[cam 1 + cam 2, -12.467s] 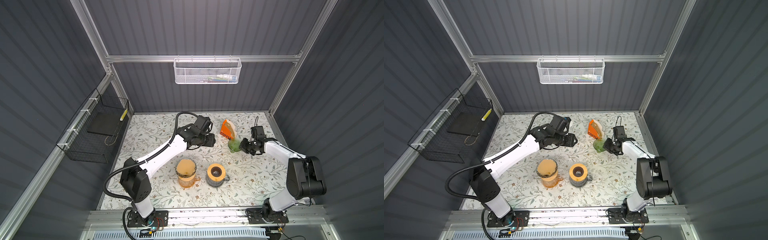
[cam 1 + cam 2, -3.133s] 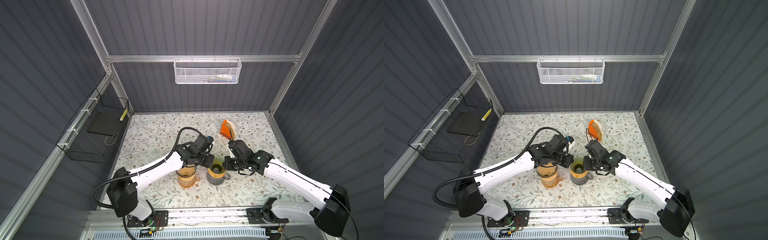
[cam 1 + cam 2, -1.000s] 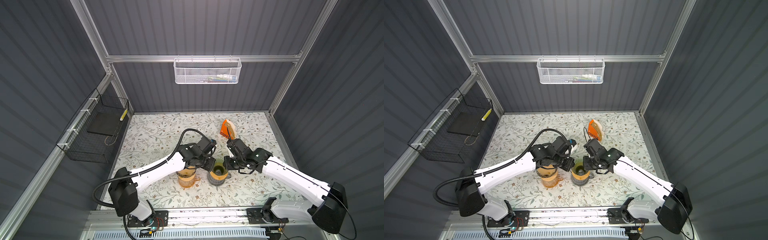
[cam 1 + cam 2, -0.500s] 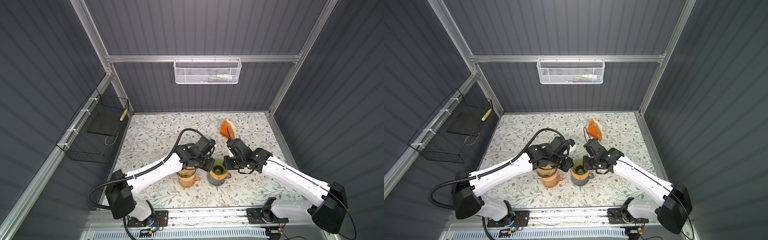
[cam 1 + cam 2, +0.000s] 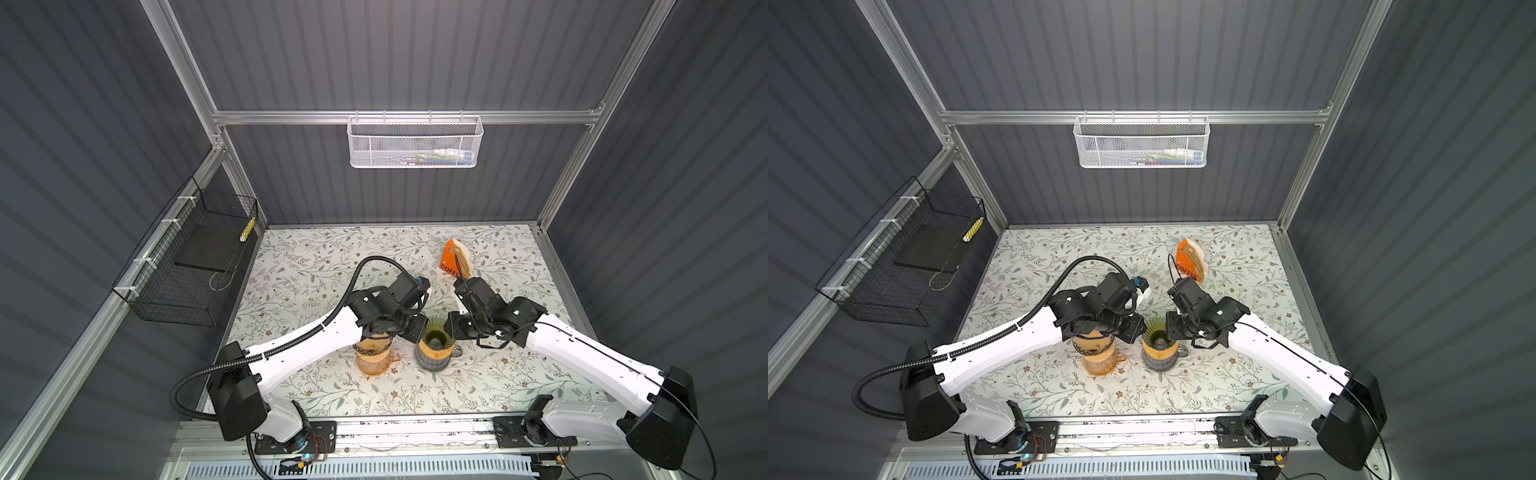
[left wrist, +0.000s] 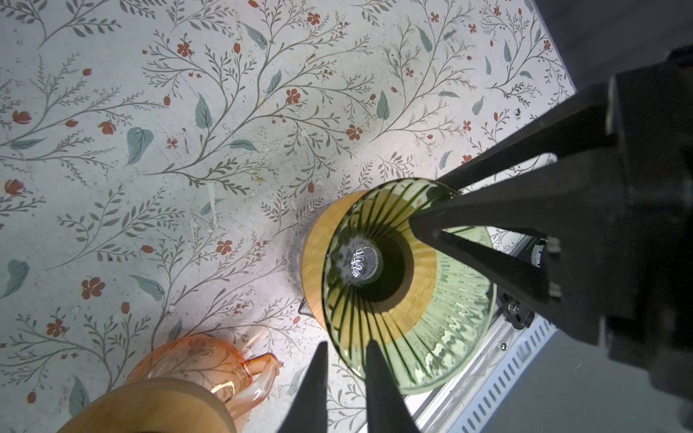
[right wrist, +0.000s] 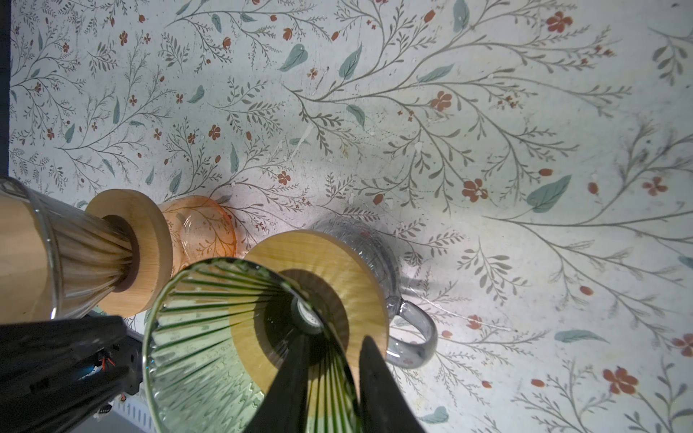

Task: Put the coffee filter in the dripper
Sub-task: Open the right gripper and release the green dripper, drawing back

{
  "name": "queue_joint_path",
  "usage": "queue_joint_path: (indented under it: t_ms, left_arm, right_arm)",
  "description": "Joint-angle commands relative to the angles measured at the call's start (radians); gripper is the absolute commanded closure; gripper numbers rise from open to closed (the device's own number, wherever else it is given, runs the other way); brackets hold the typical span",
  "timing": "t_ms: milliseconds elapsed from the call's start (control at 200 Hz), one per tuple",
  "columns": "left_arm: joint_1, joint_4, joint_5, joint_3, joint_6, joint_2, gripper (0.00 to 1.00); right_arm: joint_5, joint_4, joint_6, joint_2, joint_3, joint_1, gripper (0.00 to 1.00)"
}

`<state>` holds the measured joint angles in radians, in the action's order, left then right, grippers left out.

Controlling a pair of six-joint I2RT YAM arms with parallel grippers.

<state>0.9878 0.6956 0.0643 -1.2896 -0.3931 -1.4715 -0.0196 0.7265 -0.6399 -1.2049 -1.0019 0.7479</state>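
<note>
The coffee filter [image 5: 464, 259] is standing on edge with its fellows in the orange holder [image 5: 447, 261] at the far right of the table [image 5: 316, 266], its long edge running from far to near and leaning a little right. None is lying in the green glass dripper [image 5: 435, 334], which is sitting empty on the wooden collar of the grey mug [image 7: 412, 337] at the near middle. Both grippers are working at that dripper: the left gripper [image 6: 345, 343] is straddling its left rim, one finger inside the cone and one outside, and the right gripper [image 7: 333, 345] is doing the same at the right rim. Each pair of fingers is standing a little apart with the glass wall between; whether they are pinching it or merely bracketing it I cannot tell. Neither is carrying paper. The filter is standing on the far side of both, just beyond the right arm's wrist, so the right arm is looking the nearer one for the pick, reaching away from the dripper. An orange jug [image 5: 376, 361] carrying its own clear dripper [image 7: 56, 255] is standing just left of the mug, under the left arm
</note>
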Motion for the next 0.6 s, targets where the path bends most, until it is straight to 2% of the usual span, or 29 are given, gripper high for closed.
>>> queue_joint_path:
  t_ms: [0,355,595]
  left_arm:
    - [0.005,0.016,-0.015,-0.01,-0.005,0.029,0.8]
    - [0.005,-0.017,-0.05,-0.004,-0.031,0.044,0.81]
    - [0.004,-0.05,-0.09,0.016,-0.075,0.076,0.82]
  right_arm:
    - [0.024,0.014,-0.009,0.034,-0.024,0.004,0.71]
    - [0.06,0.036,-0.009,0.08,-0.021,0.004,0.67]
    - [0.086,0.051,0.008,0.176,-0.01,-0.015,0.66]
